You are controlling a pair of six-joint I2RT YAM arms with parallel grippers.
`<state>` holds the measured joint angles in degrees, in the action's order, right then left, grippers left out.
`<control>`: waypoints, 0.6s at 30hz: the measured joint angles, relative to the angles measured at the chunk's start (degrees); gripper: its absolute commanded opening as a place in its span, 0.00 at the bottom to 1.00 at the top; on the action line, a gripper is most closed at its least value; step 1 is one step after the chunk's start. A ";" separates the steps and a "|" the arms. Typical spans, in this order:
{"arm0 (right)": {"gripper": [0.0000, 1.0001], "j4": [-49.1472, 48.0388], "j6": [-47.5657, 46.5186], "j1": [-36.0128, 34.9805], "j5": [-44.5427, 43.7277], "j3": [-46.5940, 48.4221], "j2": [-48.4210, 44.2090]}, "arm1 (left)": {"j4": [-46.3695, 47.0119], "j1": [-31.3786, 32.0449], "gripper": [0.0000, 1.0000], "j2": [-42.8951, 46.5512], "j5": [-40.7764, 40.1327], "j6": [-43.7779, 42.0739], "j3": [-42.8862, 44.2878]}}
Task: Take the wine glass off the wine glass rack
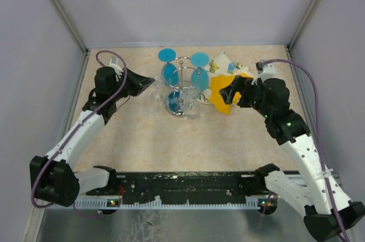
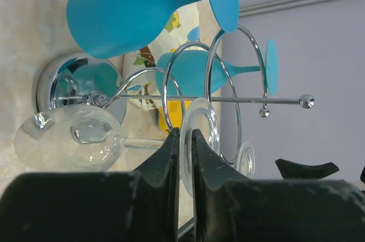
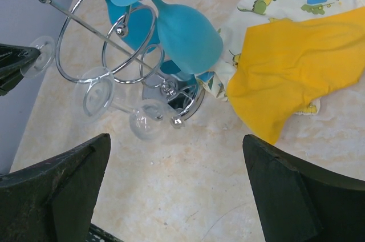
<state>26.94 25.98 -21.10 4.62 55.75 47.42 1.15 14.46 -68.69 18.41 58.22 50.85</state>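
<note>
Clear wine glass hangs by its foot in a wine glass rack loop. Left gripper is clamped on that foot, likely to slide it out. Right gripper hovers nearby, jaws apart.

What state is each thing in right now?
left end effector, shut on the clear wine glass foot.
right end effector, open, empty.
clear wine glass, hanging upside down on the rack.
blue wine glasses, hanging upside down.
rack, upright.
yellow cloth, crumpled.
</note>
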 measured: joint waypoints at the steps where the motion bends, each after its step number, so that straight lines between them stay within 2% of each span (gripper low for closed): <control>1: 0.99 -0.13 0.00 0.00 0.00 0.00 0.00 | -0.72 0.00 0.10 0.61 -0.22 -0.15 0.00; 7: 0.99 -0.68 0.00 0.00 0.00 0.00 0.00 | -3.89 -0.15 0.00 3.06 -1.09 -0.90 -0.07; 15: 0.99 -0.74 0.00 0.00 -0.02 -0.66 -0.07 | -5.38 -0.76 0.00 4.59 -1.46 -1.44 -0.55; 18: 0.99 -0.79 -0.02 0.00 -0.04 -0.74 -0.04 | -5.51 -0.90 0.05 4.59 -1.44 -1.51 -0.55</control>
<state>26.15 25.96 -21.10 4.58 55.00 47.37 -4.36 13.56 -64.10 16.97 56.71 50.30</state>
